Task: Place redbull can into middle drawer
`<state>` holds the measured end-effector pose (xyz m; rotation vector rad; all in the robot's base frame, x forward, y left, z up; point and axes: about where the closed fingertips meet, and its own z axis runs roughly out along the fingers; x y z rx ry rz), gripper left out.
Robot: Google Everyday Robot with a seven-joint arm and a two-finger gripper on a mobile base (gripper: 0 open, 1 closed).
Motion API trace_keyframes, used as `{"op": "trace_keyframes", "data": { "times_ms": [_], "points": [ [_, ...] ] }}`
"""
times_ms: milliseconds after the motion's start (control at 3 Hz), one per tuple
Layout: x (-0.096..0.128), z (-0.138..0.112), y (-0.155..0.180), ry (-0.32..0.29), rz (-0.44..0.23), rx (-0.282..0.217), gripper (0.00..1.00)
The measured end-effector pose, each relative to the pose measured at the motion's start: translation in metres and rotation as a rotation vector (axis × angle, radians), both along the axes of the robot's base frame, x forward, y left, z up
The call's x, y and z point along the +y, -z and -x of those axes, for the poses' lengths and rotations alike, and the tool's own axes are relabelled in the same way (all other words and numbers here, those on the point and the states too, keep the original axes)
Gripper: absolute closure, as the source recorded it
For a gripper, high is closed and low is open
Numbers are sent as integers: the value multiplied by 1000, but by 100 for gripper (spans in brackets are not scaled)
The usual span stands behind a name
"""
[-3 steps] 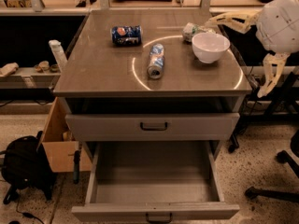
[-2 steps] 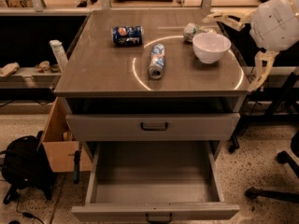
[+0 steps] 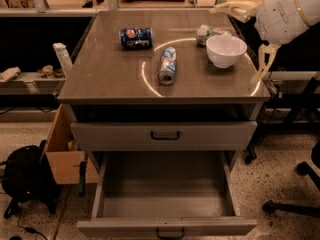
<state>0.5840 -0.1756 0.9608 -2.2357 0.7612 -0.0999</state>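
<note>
The redbull can [image 3: 167, 65], slim, silver and blue, lies on its side near the middle of the cabinet top. The middle drawer [image 3: 165, 227] is pulled out low at the front, and its deep grey tray holds nothing. My gripper [image 3: 236, 44] hangs from the white arm [image 3: 286, 11] at the top's right rear, open and empty. One beige finger [image 3: 232, 8] points left behind the bowl and the other hangs at the right edge. The gripper is well to the right of the can.
A stubby dark blue can [image 3: 136, 37] lies at the back left of the top. A white bowl [image 3: 226, 50] and a crumpled wrapper [image 3: 206, 32] sit at the back right. A shut grey drawer front [image 3: 162, 135] is above the open drawer. A cardboard box [image 3: 67, 154], a black backpack [image 3: 25, 179] and chair legs [image 3: 295, 204] stand on the floor.
The arm and gripper have shifted a little left and up in the view, closer to the bowl. The cans, the bowl and the drawers have not moved.
</note>
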Motion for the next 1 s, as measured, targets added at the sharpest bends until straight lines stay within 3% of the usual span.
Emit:
{"op": "trace_keyframes", "data": {
  "times_ms": [333,667,1000],
  "points": [
    [13,-17,-6,-25,-6,-30,0],
    [29,-33,-7,-54,50,-13,0],
    [47,-52,3,-89,109,60,0]
  ]
}}
